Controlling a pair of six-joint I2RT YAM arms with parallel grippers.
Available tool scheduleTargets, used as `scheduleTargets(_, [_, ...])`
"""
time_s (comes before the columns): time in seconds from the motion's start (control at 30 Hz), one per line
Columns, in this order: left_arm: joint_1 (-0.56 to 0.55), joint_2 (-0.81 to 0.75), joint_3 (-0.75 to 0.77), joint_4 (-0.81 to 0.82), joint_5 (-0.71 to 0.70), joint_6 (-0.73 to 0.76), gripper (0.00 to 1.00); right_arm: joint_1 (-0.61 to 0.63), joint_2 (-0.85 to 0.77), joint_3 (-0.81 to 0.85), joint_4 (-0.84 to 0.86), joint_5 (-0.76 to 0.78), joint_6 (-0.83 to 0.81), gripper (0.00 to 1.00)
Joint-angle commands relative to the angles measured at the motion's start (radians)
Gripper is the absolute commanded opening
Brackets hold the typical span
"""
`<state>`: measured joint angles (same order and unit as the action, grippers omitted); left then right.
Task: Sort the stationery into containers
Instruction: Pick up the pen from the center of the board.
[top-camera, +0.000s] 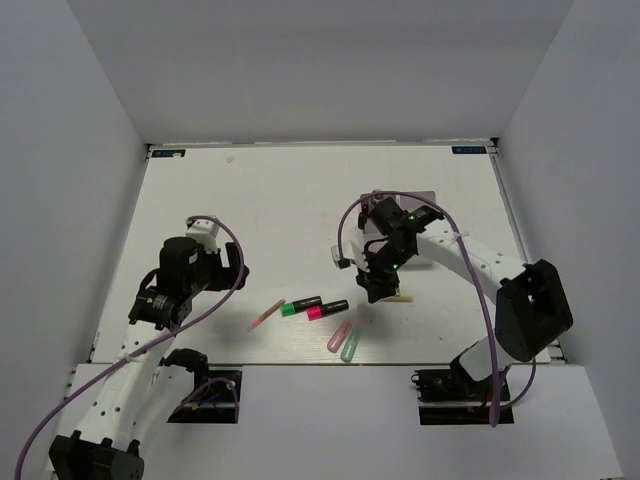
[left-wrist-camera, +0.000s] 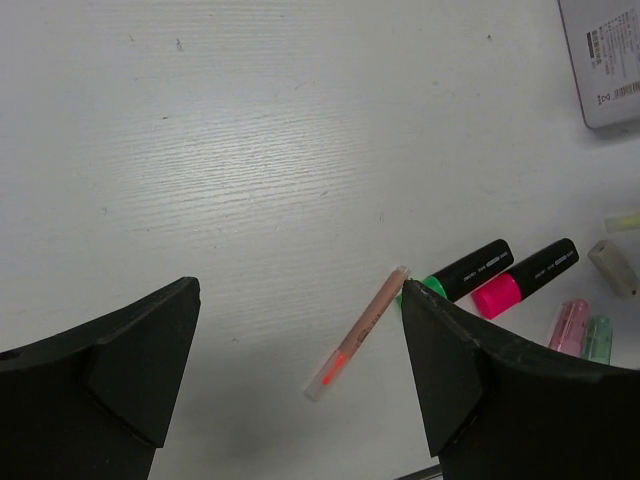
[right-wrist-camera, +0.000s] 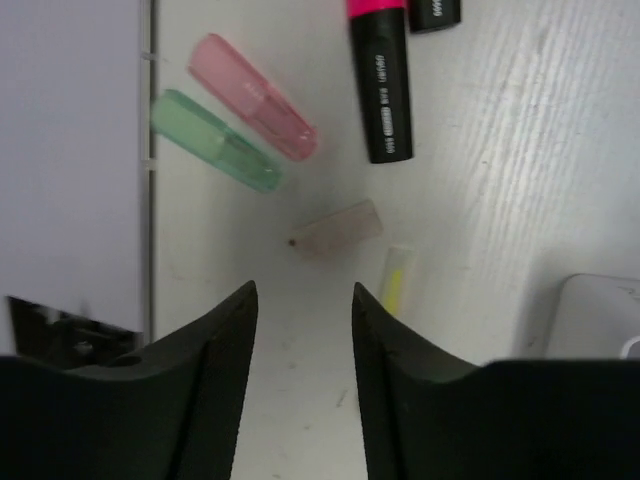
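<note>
A thin pink pen (top-camera: 266, 314) lies on the white table left of a green-ended highlighter (top-camera: 301, 304) and a pink-ended highlighter (top-camera: 328, 309). Pink (top-camera: 339, 335) and green (top-camera: 350, 346) capsule erasers lie near the front edge. My left gripper (left-wrist-camera: 298, 290) is open and empty, above the pen (left-wrist-camera: 358, 332). My right gripper (right-wrist-camera: 304, 288) is open and empty, just short of a grey eraser (right-wrist-camera: 337, 230) and a pale yellow clip (right-wrist-camera: 394, 282). The containers (top-camera: 425, 200) are mostly hidden behind the right arm. Scissors and the pink round piece are out of view.
The table's front edge (right-wrist-camera: 150, 200) runs close beside the pink eraser (right-wrist-camera: 252, 97) and green eraser (right-wrist-camera: 215, 140). A corner of the containers shows in the left wrist view (left-wrist-camera: 610, 60). White walls enclose the table on three sides.
</note>
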<state>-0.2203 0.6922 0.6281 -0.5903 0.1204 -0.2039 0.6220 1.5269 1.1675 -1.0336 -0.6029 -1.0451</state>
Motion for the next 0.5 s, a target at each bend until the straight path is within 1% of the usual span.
scheduleTargets(0.0, [0.01, -0.008, -0.002, 0.015, 0.007, -0.022, 0.92, 0.048, -0.004, -0.048, 0.245, 0.152, 0.108, 0.41])
scheduleTargets(0.03, [0.01, -0.008, -0.004, 0.009, -0.011, -0.023, 0.92, 0.057, 0.005, -0.049, 0.282, 0.173, 0.12, 0.35])
scheduleTargets(0.07, [0.01, -0.016, -0.005, 0.009, -0.03, -0.023, 0.92, 0.076, 0.015, -0.049, 0.291, 0.198, 0.131, 0.33])
scheduleTargets(0.13, [0.012, -0.019, -0.005, 0.006, -0.042, -0.023, 0.92, 0.103, 0.065, -0.048, 0.326, 0.234, 0.132, 0.33])
scheduleTargets(0.27, [0.012, -0.028, -0.004, 0.0, -0.051, -0.02, 0.92, 0.159, 0.127, -0.037, 0.375, 0.267, 0.172, 0.44])
scheduleTargets(0.47, [0.01, -0.048, -0.005, -0.003, -0.07, -0.017, 0.92, 0.24, 0.211, 0.0, 0.383, 0.299, 0.18, 0.48])
